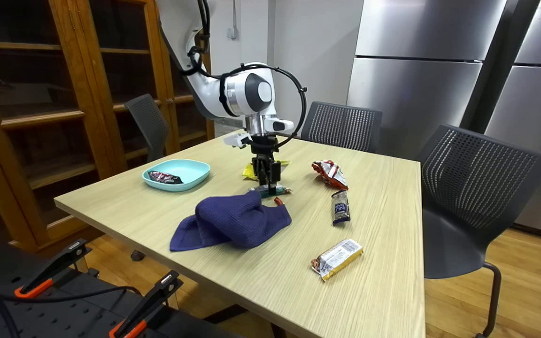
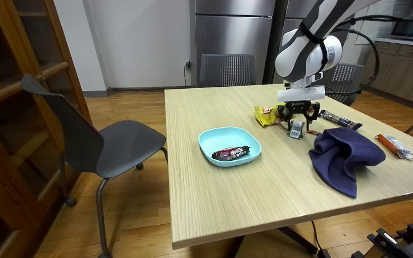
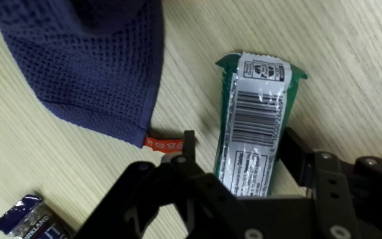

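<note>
Gripper (image 3: 239, 141) spread wide astride a green-wrapped bar (image 3: 254, 126), just beside a navy towel (image 3: 104, 76).

The black fingers (image 3: 297, 156) stand apart with the bar between them, a gap showing along one edge of it. The bar is a slim, glossy packet with a crimped end and a pale barcode panel facing up. The towel is waffle-woven cloth bunched into a soft hump, an orange tag (image 3: 162, 143) at its corner. Near the towel lie a crinkled yellow bag (image 2: 265, 115) and a dark-and-clear nut bar (image 1: 340, 206); farther from it, a smooth turquoise bowl (image 2: 217, 139), squarish with rounded corners, holds a shiny dark packet (image 2: 231, 153). Beneath is a pale, wood-grained table (image 1: 383, 234). Well beyond the towel in an exterior view stand brushed-steel refrigerators (image 1: 416, 103) and a grey chair (image 1: 341, 124) with a perforated back.
</note>
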Available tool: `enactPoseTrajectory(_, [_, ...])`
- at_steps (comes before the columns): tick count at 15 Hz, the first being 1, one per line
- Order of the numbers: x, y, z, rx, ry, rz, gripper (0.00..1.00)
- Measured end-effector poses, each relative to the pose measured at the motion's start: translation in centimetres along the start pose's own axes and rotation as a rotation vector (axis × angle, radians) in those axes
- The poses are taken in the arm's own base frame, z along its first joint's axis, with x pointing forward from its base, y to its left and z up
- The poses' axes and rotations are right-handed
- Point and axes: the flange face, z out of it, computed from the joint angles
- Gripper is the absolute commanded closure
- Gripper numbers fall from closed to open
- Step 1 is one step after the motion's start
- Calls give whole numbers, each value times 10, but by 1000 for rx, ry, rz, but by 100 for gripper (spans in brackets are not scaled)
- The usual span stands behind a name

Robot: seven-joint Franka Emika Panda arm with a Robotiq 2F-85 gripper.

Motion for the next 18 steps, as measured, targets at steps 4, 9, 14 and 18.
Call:
enactPoseTrajectory(4, [1,0,-1,4,5,1,90])
enactPoseTrajectory(9, [-1,6,-2,25,1,27,91])
enactPoseTrajectory(14, [-20,24,-30,91,6,67,91])
enactPoseTrajectory(18, [-43,21,-59,121,1,91,91])
